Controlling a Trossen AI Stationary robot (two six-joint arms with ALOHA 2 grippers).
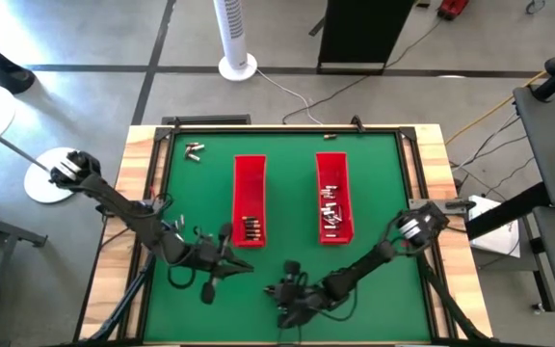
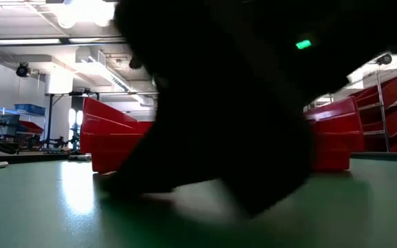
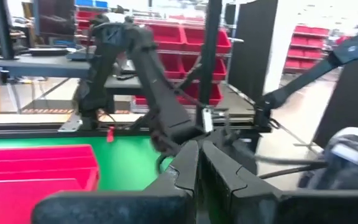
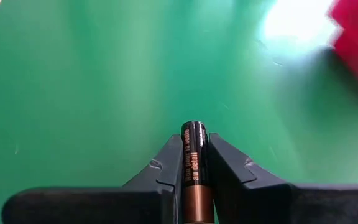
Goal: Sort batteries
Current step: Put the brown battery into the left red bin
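My right gripper (image 4: 193, 146) is shut on a dark battery with a copper-coloured band (image 4: 192, 163), low over the green mat near the table's front middle (image 1: 279, 292). My left gripper (image 3: 201, 155) is shut with nothing between its fingers, just left of it and in front of the left red tray (image 1: 247, 264). The left red tray (image 1: 250, 188) holds a row of dark batteries (image 1: 251, 229) at its near end. The right red tray (image 1: 333, 173) holds several silvery batteries (image 1: 331, 212). A few loose batteries (image 1: 194, 149) lie on the mat at the far left. My right gripper pinches the battery's long sides (image 4: 192, 171) between its two fingers. The battery lies along the fingers, and its dark rounded end (image 4: 193, 126) sticks out past the fingertips. The fingers slant downward toward the mat.
Another small battery (image 1: 330, 136) lies at the mat's far edge. A raised dark frame (image 1: 277, 126) borders the mat. In the low view a dark arm (image 2: 240, 103) blocks the middle, with the red trays (image 2: 109, 141) showing on both sides of it.
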